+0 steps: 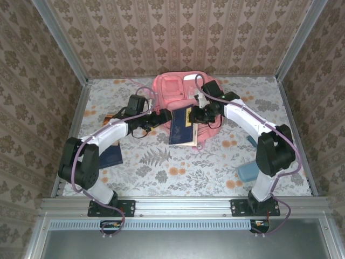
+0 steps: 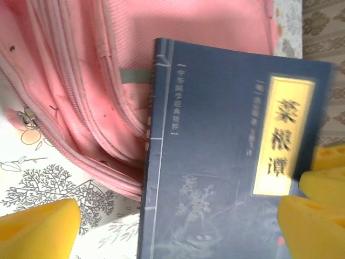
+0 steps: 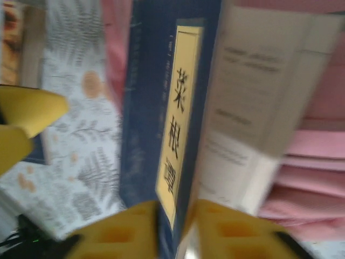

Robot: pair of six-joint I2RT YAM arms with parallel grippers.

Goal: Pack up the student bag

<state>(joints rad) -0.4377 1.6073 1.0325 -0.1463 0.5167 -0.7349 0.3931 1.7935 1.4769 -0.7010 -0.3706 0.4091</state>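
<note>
Top view, student bag: You have the student bag [image 1: 173,89] lying on the bench [image 1: 178,167] at the far middle.
Top view, blue book: A blue book [image 1: 180,128] rests on the bag's near end and overhangs it toward you.
Top view, tools: The left tool [image 1: 159,120] is at the bag's left side, just beside the book. The right tool [image 1: 195,114] is over the bag, at the book's right edge.
Top view, other items: A second book [image 1: 111,156] lies well left of the bag, and a teal case [image 1: 249,172] lies well right of it.
Left wrist, left tool: The left tool [image 2: 172,226] stands wide and holds nothing. One finger [image 2: 38,229] is over the bench [image 2: 32,178]. The other overlaps the corner of the book [image 2: 215,151], which lies across the bag [image 2: 81,70].
Right wrist, right tool: The right tool [image 3: 178,232] is narrow, with the edge of the book's [image 3: 151,108] cover running between its pads [image 3: 124,232]. The view is blurred, so you cannot tell whether they grip it.
Right wrist, book: The book is open, showing a white page, and the bag [image 3: 318,162] lies behind it.
</note>
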